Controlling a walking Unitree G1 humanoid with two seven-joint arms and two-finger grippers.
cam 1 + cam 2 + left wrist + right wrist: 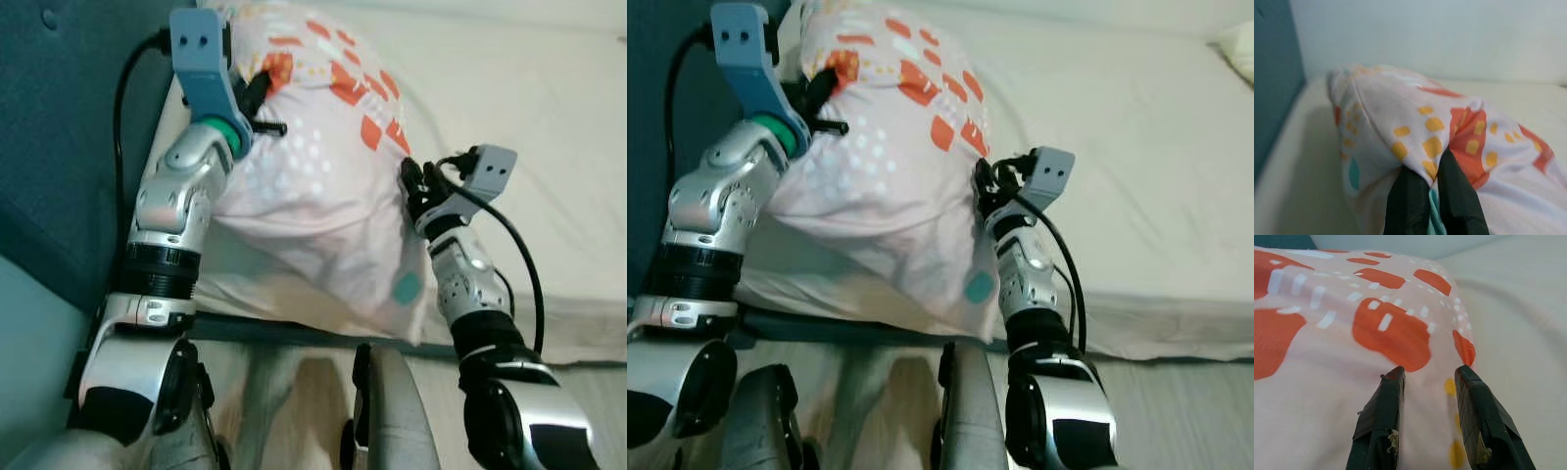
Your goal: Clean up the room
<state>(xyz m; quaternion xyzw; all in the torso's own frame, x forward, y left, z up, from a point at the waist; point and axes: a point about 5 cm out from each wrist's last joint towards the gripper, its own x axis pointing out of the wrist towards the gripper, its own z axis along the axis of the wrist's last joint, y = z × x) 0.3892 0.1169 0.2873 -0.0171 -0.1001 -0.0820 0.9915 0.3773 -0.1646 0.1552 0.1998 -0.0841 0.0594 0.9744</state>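
A pink-white pillow (pixel 313 186) with orange patches and yellow dots lies at the head of the bed, leaning over the mattress edge. My left gripper (pixel 260 103) is at the pillow's upper left corner and is shut on a fold of its fabric (pixel 1432 147). At the pillow's right edge, my right gripper (pixel 411 181) is open; its two fingers (pixel 1383 401) rest spread on the cover, with cloth between them but not pinched.
The cream mattress (pixel 549 147) stretches away to the right. A teal padded headboard (pixel 59 117) stands close on the left. A second light pillow (pixel 1239 49) shows at the far right corner. My legs stand on pale floor (pixel 294 392) at the bed's edge.
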